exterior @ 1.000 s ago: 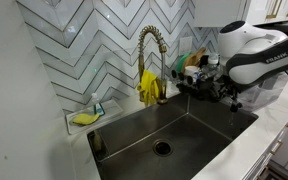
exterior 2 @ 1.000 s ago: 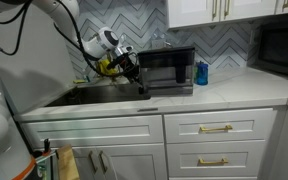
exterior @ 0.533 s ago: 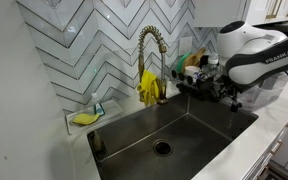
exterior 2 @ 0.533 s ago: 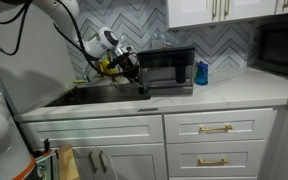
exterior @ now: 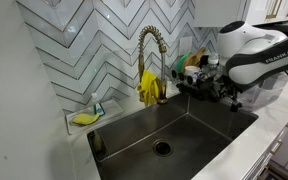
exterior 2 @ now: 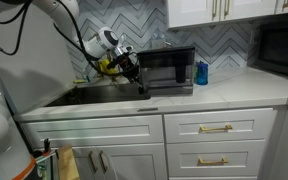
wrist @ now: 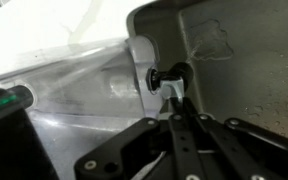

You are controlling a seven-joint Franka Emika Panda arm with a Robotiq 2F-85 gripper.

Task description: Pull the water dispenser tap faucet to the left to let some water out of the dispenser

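In the wrist view a small black tap knob [wrist: 170, 75] sticks out of a pale, translucent dispenser body [wrist: 104, 85]. My gripper [wrist: 177, 98] has its black fingers almost closed, and their tips sit right at the tap from below. The tap knob seems to be pinched between them. In both exterior views the gripper [exterior: 227, 92] [exterior 2: 139, 82] hangs at the end of the sink, and the arm hides the tap.
A gold spring faucet [exterior: 149, 45] with yellow rubber gloves stands behind the steel sink [exterior: 199, 130]. A yellow sponge [exterior: 84, 118] lies at the sink's corner. A microwave [exterior 2: 169, 70] and a blue bottle [exterior 2: 201, 73] stand on the counter.
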